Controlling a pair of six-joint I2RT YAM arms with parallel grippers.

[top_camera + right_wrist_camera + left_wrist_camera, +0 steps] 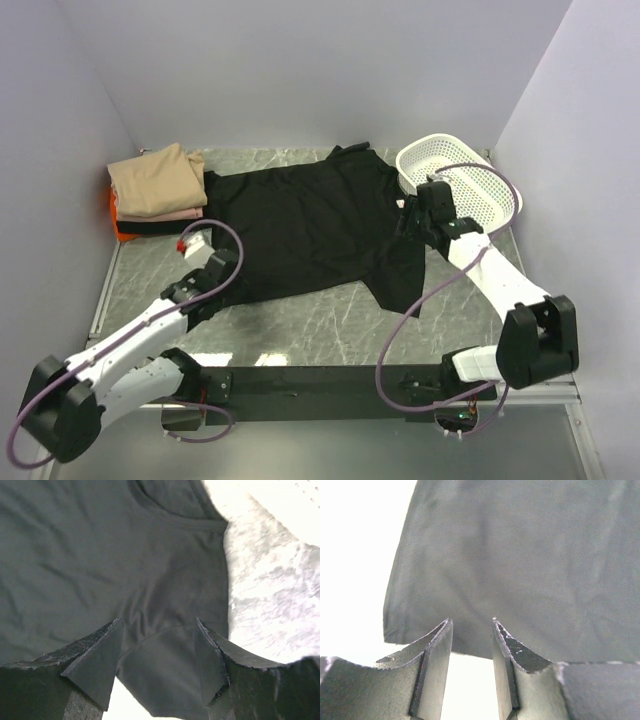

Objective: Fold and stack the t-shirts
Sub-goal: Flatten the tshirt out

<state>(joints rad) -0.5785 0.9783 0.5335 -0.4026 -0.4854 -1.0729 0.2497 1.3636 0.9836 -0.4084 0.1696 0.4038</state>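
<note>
Left arm [130, 345] extended forward and low, left claw [472, 625] parted narrowly. Right arm [490, 270] angled inward, right claw [157, 625] spread wide.

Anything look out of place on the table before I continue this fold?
Nothing spilled or damaged. The black t-shirt lies spread but at a slant, and its far sleeve looks crumpled rather than laid flat. In the folded stack, the orange shirt pokes out at the left instead of sitting flush.
</note>
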